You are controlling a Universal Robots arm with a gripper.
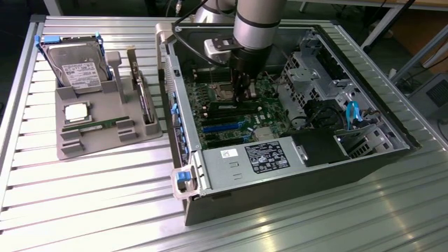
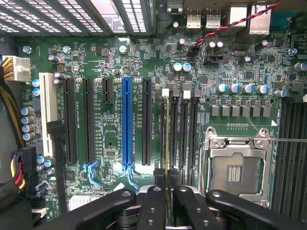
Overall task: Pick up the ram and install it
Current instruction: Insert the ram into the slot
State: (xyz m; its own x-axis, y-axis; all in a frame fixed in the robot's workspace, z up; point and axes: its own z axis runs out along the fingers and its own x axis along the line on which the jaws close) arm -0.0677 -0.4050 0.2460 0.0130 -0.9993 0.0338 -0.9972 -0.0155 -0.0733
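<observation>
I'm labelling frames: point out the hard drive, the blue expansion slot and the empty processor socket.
hard drive (image 1: 78, 67): exterior view, its white label.
blue expansion slot (image 2: 126, 122): wrist view, mid-length of the slot.
processor socket (image 2: 235, 171): wrist view, its contact field.

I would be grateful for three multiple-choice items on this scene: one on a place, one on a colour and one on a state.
1. Where is the gripper?
A. Over the grey tray
B. Inside the open computer case, above the motherboard
C. Beside the case, over the bare table

2. What colour is the one long expansion slot that stands out among the black ones?
A. Red
B. Yellow
C. Blue

3. How is the processor socket?
A. Empty
B. Filled, with a cooler on top
C. Covered by a cable bundle

Answers:
1 B: the gripper, shut on the ram, hangs inside the computer case over the motherboard.
2 C: the slot is blue.
3 A: the processor socket lies bare inside its metal frame.
</observation>
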